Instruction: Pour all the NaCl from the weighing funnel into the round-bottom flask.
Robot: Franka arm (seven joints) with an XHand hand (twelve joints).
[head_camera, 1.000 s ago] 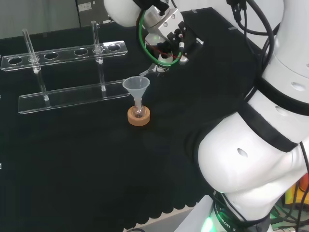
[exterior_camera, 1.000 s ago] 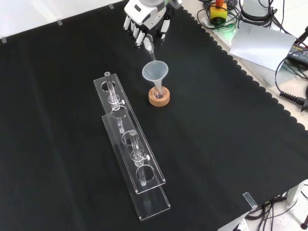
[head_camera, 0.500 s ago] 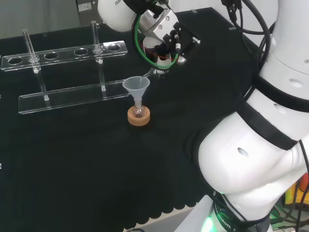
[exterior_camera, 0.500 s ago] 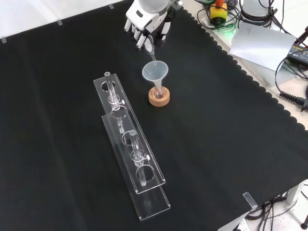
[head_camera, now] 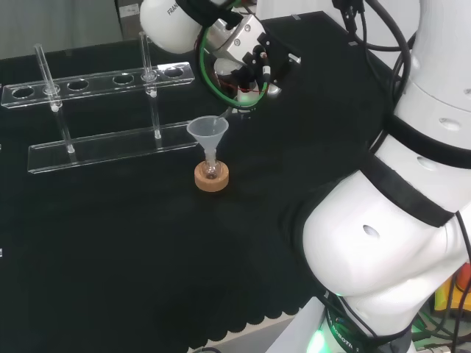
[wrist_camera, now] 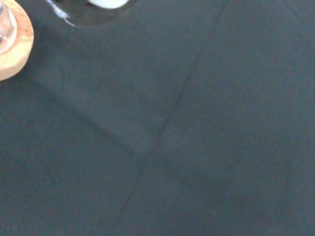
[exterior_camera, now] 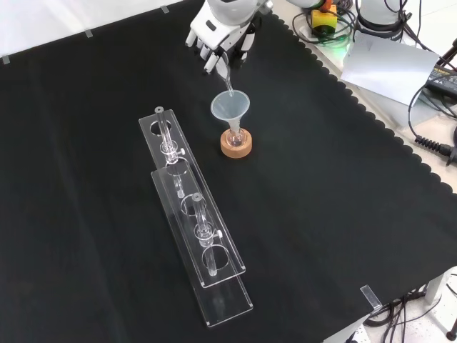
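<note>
A small round-bottom flask (head_camera: 211,171) (exterior_camera: 235,136) sits on a cork ring (head_camera: 211,177) (exterior_camera: 236,146) (wrist_camera: 12,49) with a clear funnel (head_camera: 207,129) (exterior_camera: 230,106) in its neck. The hand (head_camera: 246,62) (exterior_camera: 223,39) hovers just beyond the funnel, fingers curled on a clear weighing funnel (head_camera: 228,111) (exterior_camera: 223,73). The weighing funnel is tilted, and its thin spout points down into the funnel's mouth. A white fingertip shows at the top edge of the wrist view.
A long clear acrylic test tube rack (head_camera: 103,110) (exterior_camera: 193,229) stands left of the flask in both the head and front views, with two glass tubes (head_camera: 43,66) (exterior_camera: 166,132) upright in it. The cloth's scalloped edge (exterior_camera: 371,128) runs at the right of the front view.
The hand has tipped a little more over the funnel, steepening the weighing funnel. The flask, funnel and rack have not moved.
</note>
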